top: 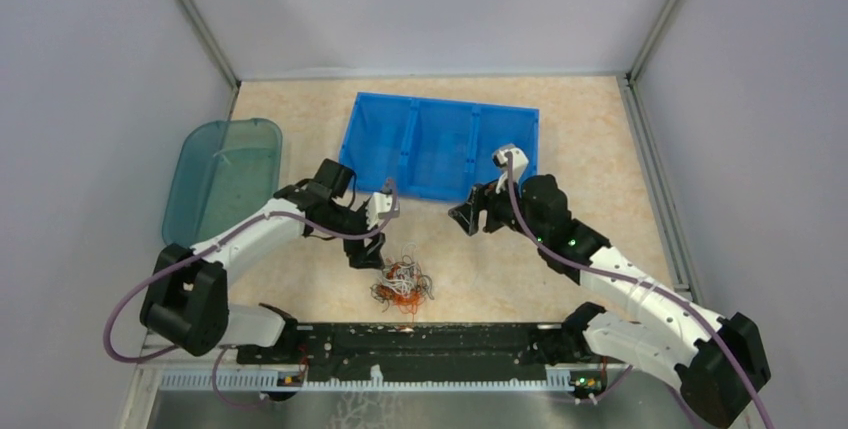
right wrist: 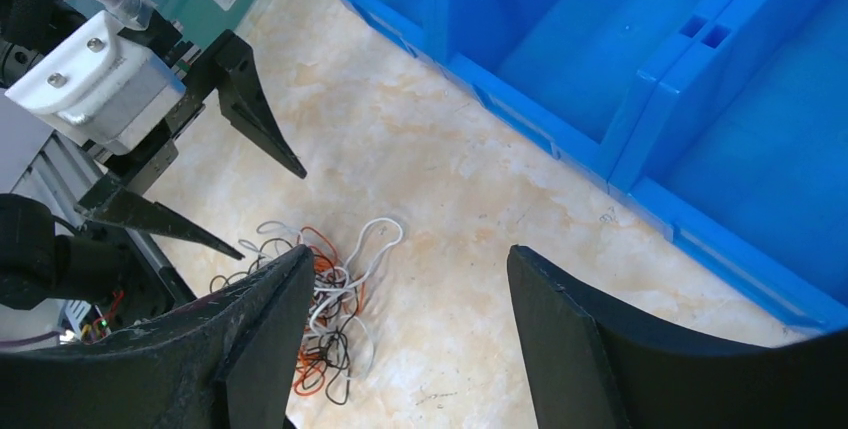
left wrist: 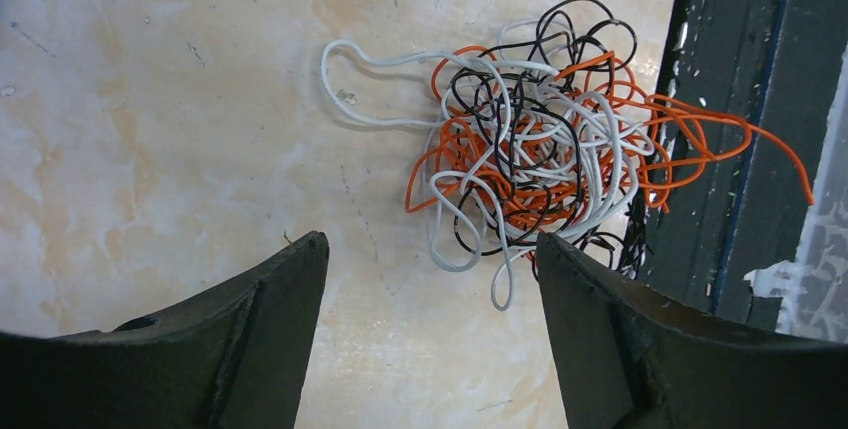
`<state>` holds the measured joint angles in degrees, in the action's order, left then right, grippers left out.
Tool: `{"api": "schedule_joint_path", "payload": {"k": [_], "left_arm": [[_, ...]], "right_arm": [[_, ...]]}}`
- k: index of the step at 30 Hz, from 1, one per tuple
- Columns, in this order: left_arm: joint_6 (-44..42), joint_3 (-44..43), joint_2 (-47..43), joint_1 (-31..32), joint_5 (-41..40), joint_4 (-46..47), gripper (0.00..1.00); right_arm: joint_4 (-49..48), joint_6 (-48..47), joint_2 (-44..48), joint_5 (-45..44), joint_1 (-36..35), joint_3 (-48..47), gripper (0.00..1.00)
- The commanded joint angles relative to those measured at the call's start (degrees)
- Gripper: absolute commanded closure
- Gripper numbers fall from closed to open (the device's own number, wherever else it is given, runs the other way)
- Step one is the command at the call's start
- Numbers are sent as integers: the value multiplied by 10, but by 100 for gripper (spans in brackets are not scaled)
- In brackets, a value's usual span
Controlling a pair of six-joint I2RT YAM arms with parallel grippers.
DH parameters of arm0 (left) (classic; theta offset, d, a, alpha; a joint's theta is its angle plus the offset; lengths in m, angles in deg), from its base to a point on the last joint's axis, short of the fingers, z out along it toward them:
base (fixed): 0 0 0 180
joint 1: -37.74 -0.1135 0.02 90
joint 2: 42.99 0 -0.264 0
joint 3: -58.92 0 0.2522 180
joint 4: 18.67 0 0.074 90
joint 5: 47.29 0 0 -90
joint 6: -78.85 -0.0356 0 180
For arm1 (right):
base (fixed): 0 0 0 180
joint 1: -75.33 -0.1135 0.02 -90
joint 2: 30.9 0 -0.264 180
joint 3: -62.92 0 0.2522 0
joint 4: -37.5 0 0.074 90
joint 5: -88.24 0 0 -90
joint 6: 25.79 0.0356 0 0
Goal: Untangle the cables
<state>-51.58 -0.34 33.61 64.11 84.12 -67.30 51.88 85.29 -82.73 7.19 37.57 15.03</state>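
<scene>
The cables (top: 402,284) are lying in one knot at the counter's (top: 600,169) 6 o'clock edge, with orange loops spilling onto the black rail (top: 450,344). The left hand (top: 367,252) is hovering at the knot's 11 o'clock, wide and empty, likely lining up on the loose white loop. The right hand (top: 470,219) is hanging at 2 o'clock, also wide and empty, probably to take the opposite side.

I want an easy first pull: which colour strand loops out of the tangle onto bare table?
The white strand: its loop lies alone on bare table; the orange loop strays over the dark rail instead.
</scene>
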Motion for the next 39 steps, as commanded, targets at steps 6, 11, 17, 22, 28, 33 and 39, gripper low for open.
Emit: {"api": "schedule_joint_path", "payload": {"k": [6, 11, 17, 22, 28, 33, 39], "left_arm": [[-38, 4, 24, 22, -37, 33, 28], [-37, 11, 34, 33, -40, 50, 37], [-37, 20, 31, 39, -44, 69, 50], [-42, 21, 22, 41, -43, 72, 77], [-42, 21, -13, 44, -52, 80, 96], [-5, -24, -43, 46, -55, 38, 100], [41, -104, -88, 47, -30, -66, 100]], "right_arm": [[-3, -11, -21, 10, -12, -50, 35], [-2, -13, -20, 15, -15, -57, 38], [-3, -16, -20, 20, -16, -55, 45], [-3, -17, -20, 23, -16, -57, 50], [-10, -12, -19, 33, -17, -59, 51], [-31, 0, -20, 48, -18, -55, 47], [-106, 15, -22, 93, -34, -47, 26]]}}
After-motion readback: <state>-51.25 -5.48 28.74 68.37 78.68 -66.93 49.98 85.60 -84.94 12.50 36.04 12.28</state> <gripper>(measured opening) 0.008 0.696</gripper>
